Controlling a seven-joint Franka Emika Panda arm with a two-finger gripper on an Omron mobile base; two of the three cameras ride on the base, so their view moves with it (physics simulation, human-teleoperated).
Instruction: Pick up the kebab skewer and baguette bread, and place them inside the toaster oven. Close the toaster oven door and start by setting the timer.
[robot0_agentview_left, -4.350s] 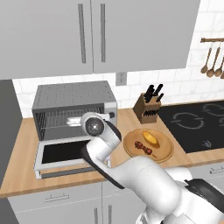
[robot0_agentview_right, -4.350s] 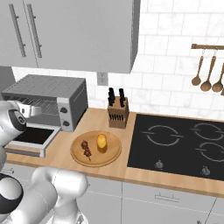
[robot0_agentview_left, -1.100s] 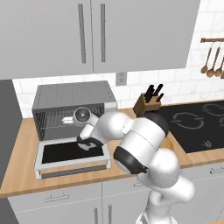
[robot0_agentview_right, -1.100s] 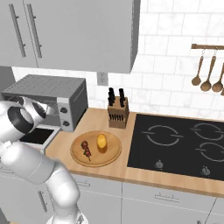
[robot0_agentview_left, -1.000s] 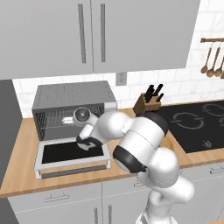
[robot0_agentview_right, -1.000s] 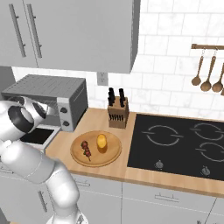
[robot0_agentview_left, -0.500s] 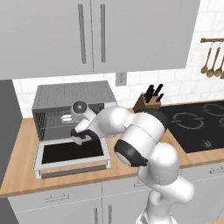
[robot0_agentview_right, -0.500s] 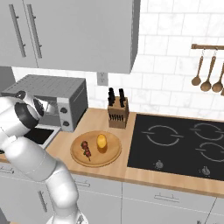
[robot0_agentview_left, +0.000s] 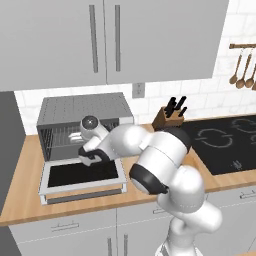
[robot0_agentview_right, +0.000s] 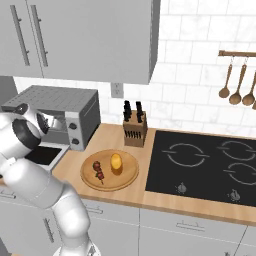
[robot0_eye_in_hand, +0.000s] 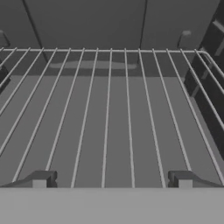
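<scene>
gripper (robot0_eye_in_hand: 112, 179) jaws apart, empty, at toaster oven (robot0_agentview_left: 82, 120) mouth over wire rack (robot0_eye_in_hand: 109, 113); back out level, clear of rack, toward skewer.

Legible text, labels, brands, numbers, signs: none that I can read. Toaster oven (robot0_agentview_right: 55, 112): the right-hand panel with its two dark knobs carries no readable lettering or numerals. Cooktop (robot0_agentview_right: 205, 167), to the right of the toaster oven: pale ring markings and small control symbols along its front edge, too small to make out as characters.
</scene>
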